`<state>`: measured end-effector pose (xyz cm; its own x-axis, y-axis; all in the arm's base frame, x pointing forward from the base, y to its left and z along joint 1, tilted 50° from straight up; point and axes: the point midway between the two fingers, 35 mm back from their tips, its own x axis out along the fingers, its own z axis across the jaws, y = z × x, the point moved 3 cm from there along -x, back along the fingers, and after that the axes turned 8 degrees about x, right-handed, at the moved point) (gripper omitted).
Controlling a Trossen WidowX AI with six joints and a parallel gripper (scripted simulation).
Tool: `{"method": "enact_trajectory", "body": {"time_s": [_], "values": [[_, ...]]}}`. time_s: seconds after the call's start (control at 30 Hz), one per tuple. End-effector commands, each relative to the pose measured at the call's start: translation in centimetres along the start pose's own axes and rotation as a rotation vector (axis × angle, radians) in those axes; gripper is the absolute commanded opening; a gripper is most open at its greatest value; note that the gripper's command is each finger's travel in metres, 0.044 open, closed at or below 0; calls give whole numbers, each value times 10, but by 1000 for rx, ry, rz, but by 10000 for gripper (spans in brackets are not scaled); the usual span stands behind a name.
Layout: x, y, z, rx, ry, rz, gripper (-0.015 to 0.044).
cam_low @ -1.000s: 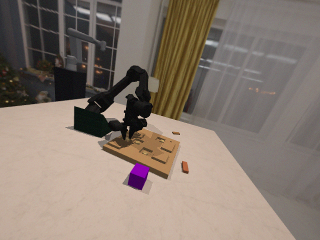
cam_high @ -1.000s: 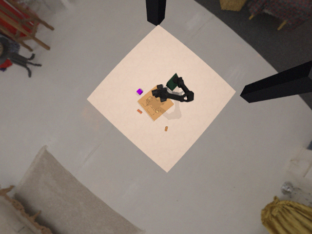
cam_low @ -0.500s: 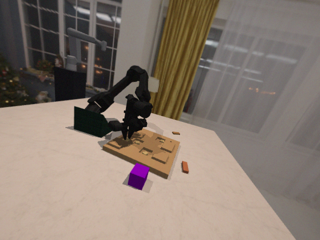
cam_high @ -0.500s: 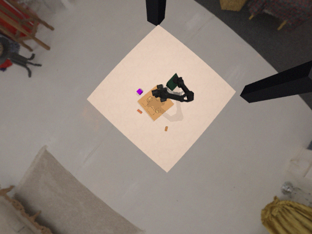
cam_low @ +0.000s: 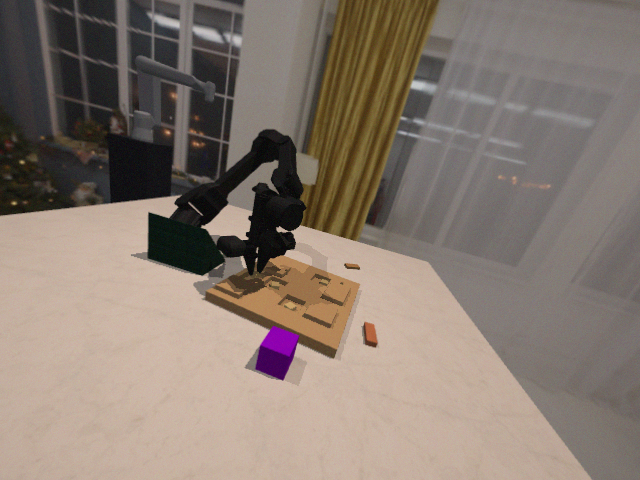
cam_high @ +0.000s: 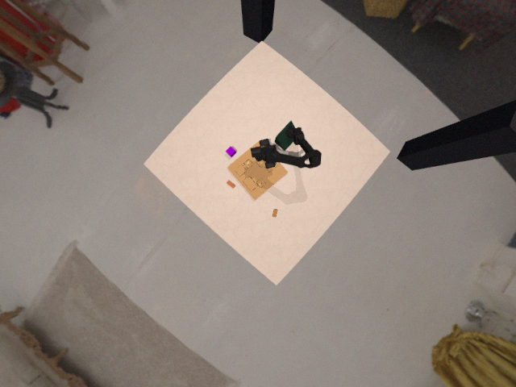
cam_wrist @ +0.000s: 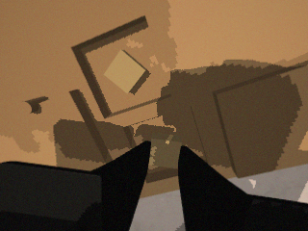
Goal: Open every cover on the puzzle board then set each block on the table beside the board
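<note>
The gripper [cam_low: 256,269] points down at the back corner of the puzzle board [cam_low: 330,330], on the side nearest the dark green base [cam_low: 178,246] of the arm. Its two black fingers stand close together and are closed on something. In the wrist view a small pale block [cam_wrist: 161,153] sits in the gap between the tips, low in a shaded well near the board's edge, so this is most probably what they grip, though the shadow makes its outline hard to read.

The board is a flat tan slab lying on the pale table [cam_low: 129,387]. Several square covers [cam_low: 321,313] lie on its top surface, shifted off their wells, and open wells show between them. In the wrist view one open well [cam_wrist: 113,72] is empty, with its light tan floor showing. To the right of the fingers a large square cover [cam_wrist: 255,125] lies in the arm's shadow.

Three blocks rest on the table off the board. A purple cube [cam_low: 277,352] stands just beside the board's near edge. An orange flat block [cam_low: 370,333] lies near the board's right corner, apart from it. A second orange block [cam_low: 352,266] lies behind the board, also apart from it.
</note>
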<state>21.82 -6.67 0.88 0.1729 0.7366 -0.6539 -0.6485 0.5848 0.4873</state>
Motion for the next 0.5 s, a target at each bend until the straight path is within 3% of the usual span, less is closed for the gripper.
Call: {"method": "enact_trajectory", "body": {"time_s": [0.0,0.47], "values": [[-6,-1,0,-4,4,-2,80],[-24,0,0,-2,3,0,80]]}}
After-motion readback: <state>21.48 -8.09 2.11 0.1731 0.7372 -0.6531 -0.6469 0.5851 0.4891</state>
